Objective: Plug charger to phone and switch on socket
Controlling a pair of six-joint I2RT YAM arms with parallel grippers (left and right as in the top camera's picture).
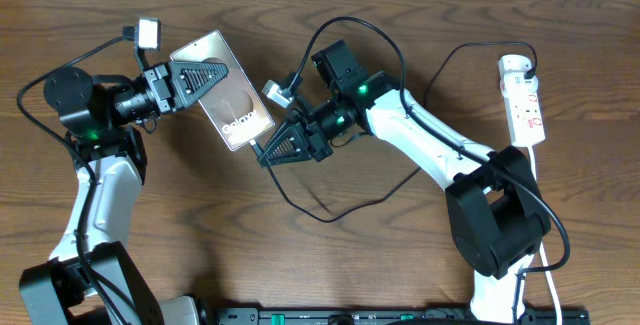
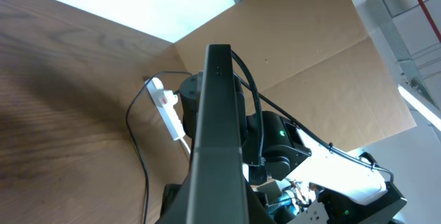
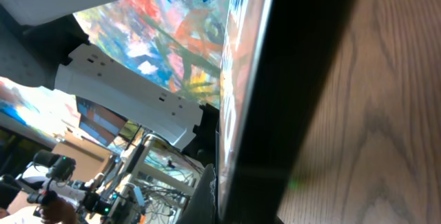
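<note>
Left gripper (image 1: pixel 216 73): jaws clamped across the upper end of the phone (image 1: pixel 238 120), holding it tilted above the surface (image 1: pixel 400 265). The phone is a flat slab with a glossy brownish face and white "Galaxy" lettering; it shows edge-on in the left wrist view. Right gripper (image 1: pixel 268 155) sits at the phone's lower edge; jaws are shut. Charger (image 1: pixel 330 219) loops across to the socket (image 1: pixel 526 100) at far right.
</note>
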